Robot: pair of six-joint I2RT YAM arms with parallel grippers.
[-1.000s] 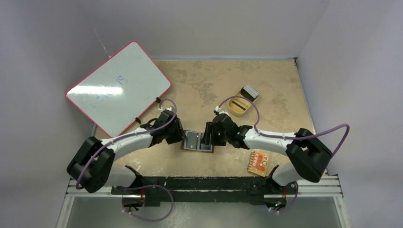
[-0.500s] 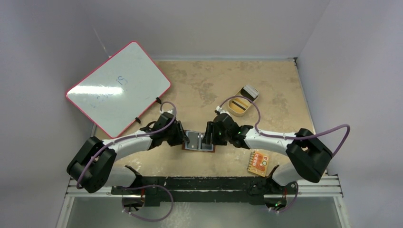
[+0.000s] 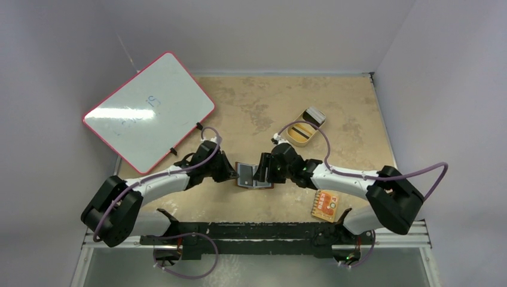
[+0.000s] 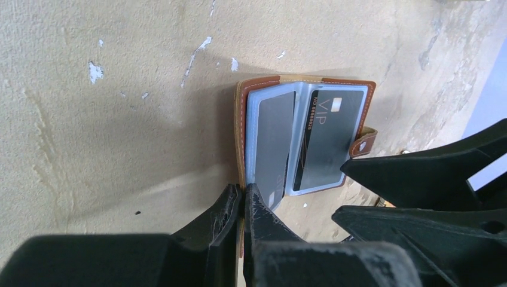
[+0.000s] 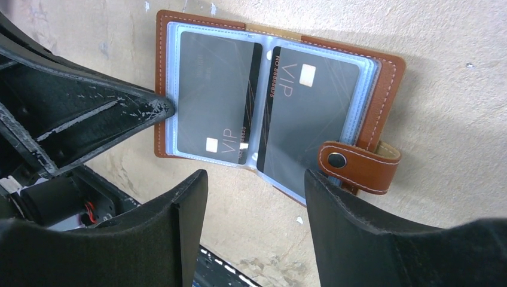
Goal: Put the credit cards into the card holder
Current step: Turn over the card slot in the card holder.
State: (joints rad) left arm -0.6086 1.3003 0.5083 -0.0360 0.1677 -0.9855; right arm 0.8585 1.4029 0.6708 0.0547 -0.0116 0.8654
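Brown card holder (image 5: 382, 78) lies open by the bench's near edge, both credit cards (image 5: 215, 89) pocketed; my left gripper (image 4: 242, 200) pinches its cover and holds that side tilted up, right gripper (image 5: 256, 176) hovers released.

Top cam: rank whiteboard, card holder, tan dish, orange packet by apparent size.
1. whiteboard, by far the largest.
2-4. card holder, orange packet, tan dish: too alike to rank, and the holder is partly hidden.
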